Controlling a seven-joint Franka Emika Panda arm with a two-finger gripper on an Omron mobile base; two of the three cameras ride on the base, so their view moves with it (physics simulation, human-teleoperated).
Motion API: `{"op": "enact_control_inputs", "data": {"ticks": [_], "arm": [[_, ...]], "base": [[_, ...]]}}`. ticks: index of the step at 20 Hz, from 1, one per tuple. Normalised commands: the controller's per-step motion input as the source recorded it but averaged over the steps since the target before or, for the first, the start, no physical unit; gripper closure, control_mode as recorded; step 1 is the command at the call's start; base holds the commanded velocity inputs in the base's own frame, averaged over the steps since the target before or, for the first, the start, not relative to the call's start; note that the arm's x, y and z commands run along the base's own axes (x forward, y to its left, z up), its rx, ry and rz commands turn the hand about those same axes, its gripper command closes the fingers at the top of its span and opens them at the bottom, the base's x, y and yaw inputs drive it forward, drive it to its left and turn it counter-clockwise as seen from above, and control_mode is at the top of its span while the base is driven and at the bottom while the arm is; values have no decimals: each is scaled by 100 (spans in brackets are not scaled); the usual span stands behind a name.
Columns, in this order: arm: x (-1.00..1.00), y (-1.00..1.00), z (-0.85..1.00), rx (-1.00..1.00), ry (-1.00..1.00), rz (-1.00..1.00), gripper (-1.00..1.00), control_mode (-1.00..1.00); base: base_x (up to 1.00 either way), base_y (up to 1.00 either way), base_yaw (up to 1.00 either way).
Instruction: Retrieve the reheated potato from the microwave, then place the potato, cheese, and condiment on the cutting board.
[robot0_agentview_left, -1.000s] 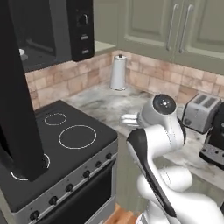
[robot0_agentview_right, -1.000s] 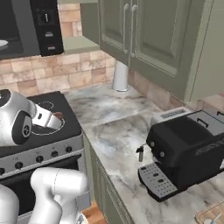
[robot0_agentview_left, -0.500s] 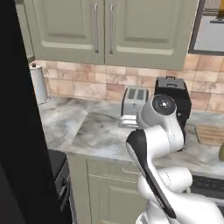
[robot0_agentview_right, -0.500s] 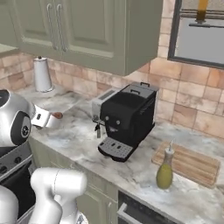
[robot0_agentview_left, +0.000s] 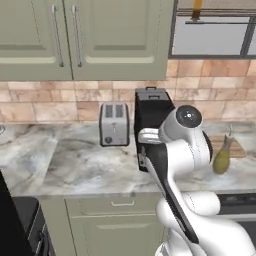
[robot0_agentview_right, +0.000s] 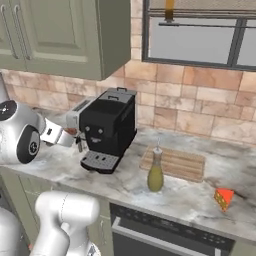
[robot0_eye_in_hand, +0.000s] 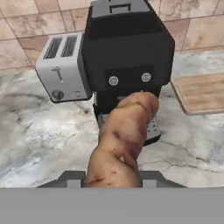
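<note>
Hand view is showing the potato (robot0_eye_in_hand: 120, 140) sticking up from the bottom, brown and lumpy. The gripper (robot0_agentview_right: 70, 134) is squeezing tight on the potato, holding it up in the air just in front of the black coffee machine (robot0_eye_in_hand: 127, 57). A silver toaster (robot0_eye_in_hand: 63, 65) is standing right beside the coffee machine, on its left in this view. The corner of the cutting board (robot0_eye_in_hand: 201, 92) is lying on the counter on the coffee machine's other side.

From the right base view, the cutting board (robot0_agentview_right: 175, 163) is lying flat near the coffee machine (robot0_agentview_right: 107, 127), a little out from the brick wall. The condiment (robot0_agentview_right: 156, 172) bottle is standing upright just at the front edge of the board, between the coffee machine and the cheese (robot0_agentview_right: 224, 198). The cheese is sitting on the marble counter (robot0_agentview_right: 125, 185), farther from the coffee machine than the board is.

From the left base view, the toaster (robot0_agentview_left: 114, 124) is sitting beside the coffee machine (robot0_agentview_left: 150, 112), and the condiment (robot0_agentview_left: 222, 157) is peeking out past the white arm.
</note>
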Motion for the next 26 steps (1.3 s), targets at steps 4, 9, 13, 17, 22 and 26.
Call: {"op": "enact_control_inputs", "data": {"ticks": [4, 9, 13, 17, 22, 26], "arm": [[0, 0, 0, 0, 0, 0, 100, 100], [0, 0, 0, 0, 0, 0, 100, 100], [0, 0, 0, 0, 0, 0, 100, 100], [0, 0, 0, 0, 0, 0, 100, 100], [0, 0, 0, 0, 0, 0, 100, 100], [0, 0, 0, 0, 0, 0, 100, 100]], "base": [[4, -51, -8], [0, -55, -1], [7, -63, 0], [17, -65, 0], [5, -55, -10], [24, -33, -25]]}}
